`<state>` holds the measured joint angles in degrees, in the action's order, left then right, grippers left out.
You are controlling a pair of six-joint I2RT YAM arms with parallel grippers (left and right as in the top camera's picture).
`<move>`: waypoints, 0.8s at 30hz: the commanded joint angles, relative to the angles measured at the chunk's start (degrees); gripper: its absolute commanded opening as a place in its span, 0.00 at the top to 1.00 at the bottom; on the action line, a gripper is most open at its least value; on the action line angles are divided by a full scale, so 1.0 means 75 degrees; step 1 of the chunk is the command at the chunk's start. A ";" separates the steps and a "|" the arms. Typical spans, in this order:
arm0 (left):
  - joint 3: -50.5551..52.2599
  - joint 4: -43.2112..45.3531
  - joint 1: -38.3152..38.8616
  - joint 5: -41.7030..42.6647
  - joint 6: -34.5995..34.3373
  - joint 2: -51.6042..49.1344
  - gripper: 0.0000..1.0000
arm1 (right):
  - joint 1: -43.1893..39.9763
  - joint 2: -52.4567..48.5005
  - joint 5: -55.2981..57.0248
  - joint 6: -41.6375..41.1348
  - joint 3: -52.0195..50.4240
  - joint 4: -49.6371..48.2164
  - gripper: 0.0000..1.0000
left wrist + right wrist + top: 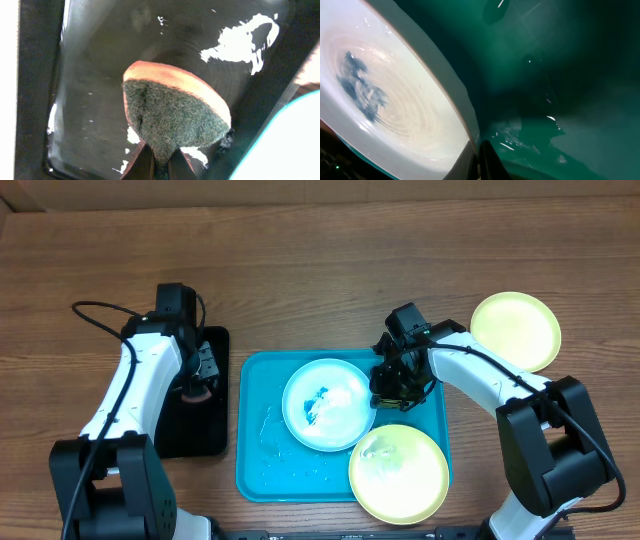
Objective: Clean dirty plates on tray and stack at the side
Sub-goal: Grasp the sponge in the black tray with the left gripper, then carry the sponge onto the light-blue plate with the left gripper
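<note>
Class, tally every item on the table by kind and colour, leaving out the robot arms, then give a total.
Yellow-green plates: 2
Blue-and-white plate: 1
Turquoise tray: 1
Black tray: 1
Sponge: 1
Total: 6

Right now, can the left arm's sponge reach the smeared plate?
Probably yes: the smeared plate lies uncovered, the right gripper pinching only its right rim, and the left gripper holds the sponge beside the turquoise tray.

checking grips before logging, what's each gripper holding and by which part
Left gripper pinches the sponge by one edge; right gripper pinches the blue plate by its rim.
</note>
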<state>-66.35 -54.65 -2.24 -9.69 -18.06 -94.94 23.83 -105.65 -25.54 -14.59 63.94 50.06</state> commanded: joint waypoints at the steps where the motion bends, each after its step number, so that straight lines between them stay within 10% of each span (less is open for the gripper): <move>1: -0.0586 -0.0023 0.0326 0.0828 0.0452 0.0667 0.96 | 0.0029 0.0006 -0.0152 0.0000 -0.0029 -0.0076 0.96; 9: -0.0772 -0.0128 0.1399 0.2888 0.1049 0.0749 0.96 | 0.0029 0.0006 -0.0102 -0.0003 -0.0023 -0.0079 0.96; 24: -0.0772 0.0219 0.3363 0.3013 0.0804 -0.0527 0.96 | 0.0029 0.0006 0.1142 -0.0265 -0.0012 0.0393 0.96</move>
<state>-71.59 -53.58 21.80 11.22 -11.81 -97.45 23.83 -105.65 -18.46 -15.92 63.94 53.23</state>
